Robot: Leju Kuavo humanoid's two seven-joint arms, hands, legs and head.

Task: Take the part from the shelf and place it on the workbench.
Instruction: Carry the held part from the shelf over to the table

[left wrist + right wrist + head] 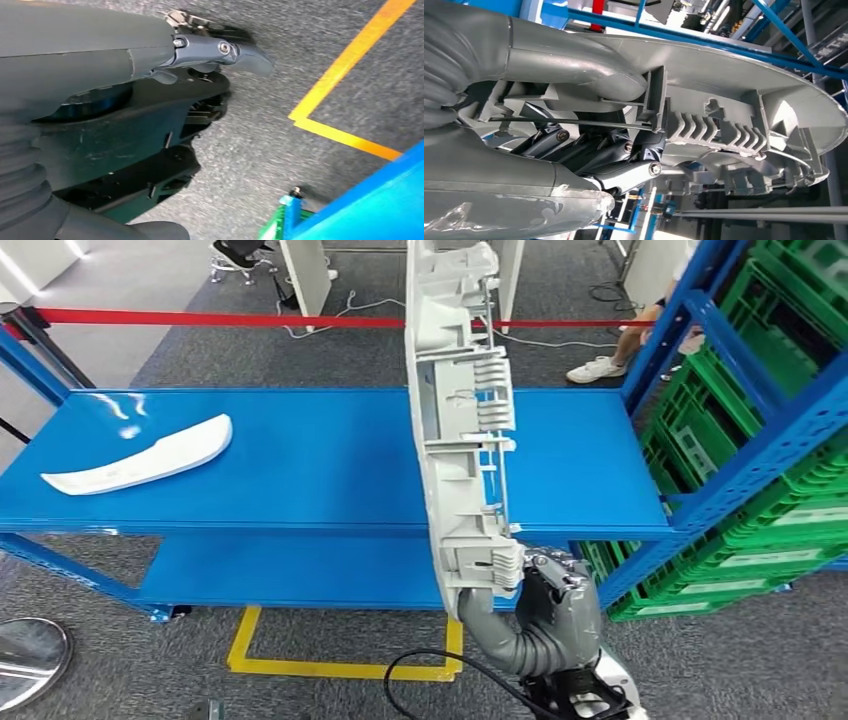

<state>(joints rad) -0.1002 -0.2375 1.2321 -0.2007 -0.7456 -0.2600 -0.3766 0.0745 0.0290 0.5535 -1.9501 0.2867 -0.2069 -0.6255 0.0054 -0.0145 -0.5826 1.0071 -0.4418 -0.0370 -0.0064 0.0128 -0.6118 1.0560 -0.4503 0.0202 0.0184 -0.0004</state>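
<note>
The right hand (545, 585) grips the long grey part (462, 420) by its lower end, holding it upright above the blue surface (300, 455) just ahead. Setting it down means tipping its long axis flat. The left hand (150, 85) hangs over the floor, holding nothing, fingers apart.

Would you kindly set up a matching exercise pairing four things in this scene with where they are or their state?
1. grey ribbed part
2. white curved part
3. green crates
4. red tape

A. lying on the blue workbench
B. stacked beside the bench
C. held upright by the right hand
D. stretched behind the bench

Pairs: 1-C, 2-A, 3-B, 4-D
</note>
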